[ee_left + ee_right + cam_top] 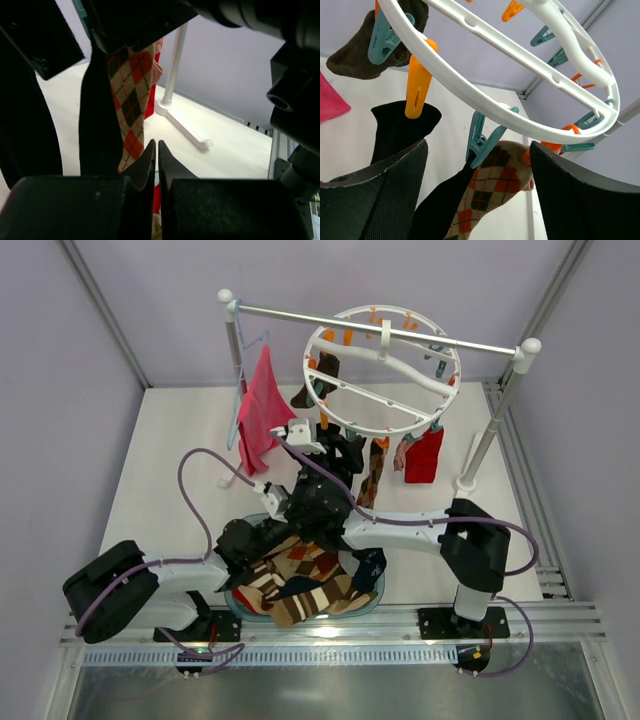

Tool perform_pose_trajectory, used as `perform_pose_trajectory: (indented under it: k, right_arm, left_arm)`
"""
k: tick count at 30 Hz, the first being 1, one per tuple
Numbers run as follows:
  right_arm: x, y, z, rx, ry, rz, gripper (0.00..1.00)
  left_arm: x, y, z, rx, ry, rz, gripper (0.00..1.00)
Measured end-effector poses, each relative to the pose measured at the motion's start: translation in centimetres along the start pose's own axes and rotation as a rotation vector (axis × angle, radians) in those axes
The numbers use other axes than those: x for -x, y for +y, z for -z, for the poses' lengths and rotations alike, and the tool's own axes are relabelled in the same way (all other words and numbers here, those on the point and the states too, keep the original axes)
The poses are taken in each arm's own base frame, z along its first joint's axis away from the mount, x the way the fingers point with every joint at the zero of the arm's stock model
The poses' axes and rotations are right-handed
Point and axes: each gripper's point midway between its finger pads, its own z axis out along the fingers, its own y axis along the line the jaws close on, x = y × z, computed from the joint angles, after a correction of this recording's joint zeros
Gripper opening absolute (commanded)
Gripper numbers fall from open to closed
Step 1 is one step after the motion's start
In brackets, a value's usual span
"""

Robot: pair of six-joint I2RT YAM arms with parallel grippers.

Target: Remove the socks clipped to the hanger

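Pale lilac walls close in a white tabletop. At its far side a metal rail carries the hanger, a smooth white plastic ring with curved spokes and orange and teal clips, hanging roughly flat. Limp socks dangle from its near rim, long axes vertical, cuffs up: a fuzzy dark brown sock, a black sock, a knitted diamond-patterned sock and a red sock. The right gripper is spread wide, its textured fingers either side of a teal clip pinching a black sock. The left gripper is pressed closed with nothing visible between its tips, the patterned sock just beyond them. A pink cloth hangs at the rail's left end.
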Motion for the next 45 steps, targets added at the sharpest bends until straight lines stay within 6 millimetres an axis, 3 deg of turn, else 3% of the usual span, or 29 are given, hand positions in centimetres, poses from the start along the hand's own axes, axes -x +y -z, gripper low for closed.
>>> perform_pose_trajectory:
  k: [4, 5, 7, 8, 11, 16, 26, 33, 40, 45]
  right_arm:
    - [-0.1, -0.2, -0.4, -0.015, 0.008, 0.084, 0.83]
    - [-0.1, -0.3, -0.5, -0.018, 0.011, 0.103, 0.83]
    - [-0.5, -0.4, -0.6, -0.022, 0.015, 0.132, 0.83]
    - [-0.7, -0.5, -0.7, -0.025, 0.018, 0.145, 0.83]
    - [-1.7, -0.6, -0.7, -0.025, 0.024, 0.179, 0.83]
    - [-3.2, -1.0, 0.0, -0.011, 0.021, 0.222, 0.84]
    - [-3.1, -4.0, 2.3, 0.046, -0.012, 0.178, 0.84]
    - [-3.8, -5.9, 2.3, 0.040, -0.003, 0.161, 0.84]
    - [-4.0, -4.8, 4.8, 0.117, -0.047, 0.171, 0.85]
    - [-4.3, -5.5, 5.3, 0.137, -0.058, 0.160, 0.86]
  left_arm:
    - [0.2, 1.0, -0.2, 0.049, -0.027, 0.001, 0.00]
    - [0.1, 1.3, -0.3, 0.060, -0.032, -0.002, 0.07]
    - [-0.2, 1.8, -0.4, 0.085, -0.033, -0.013, 0.30]
    - [-0.5, 2.1, -0.4, 0.099, -0.029, -0.021, 0.61]
    - [-2.2, 3.1, -0.4, 0.138, 0.014, -0.047, 0.96]
    - [-5.5, 4.2, -0.6, 0.176, 0.110, -0.105, 1.00]
    - [-6.8, 6.7, -3.0, 0.267, 0.129, -0.192, 1.00]
    - [-7.0, 6.8, -4.6, 0.263, 0.115, -0.212, 0.99]
    - [-6.2, 8.9, -4.9, 0.356, 0.105, -0.215, 1.00]
    - [-5.8, 9.0, -5.2, 0.371, 0.091, -0.216, 1.00]
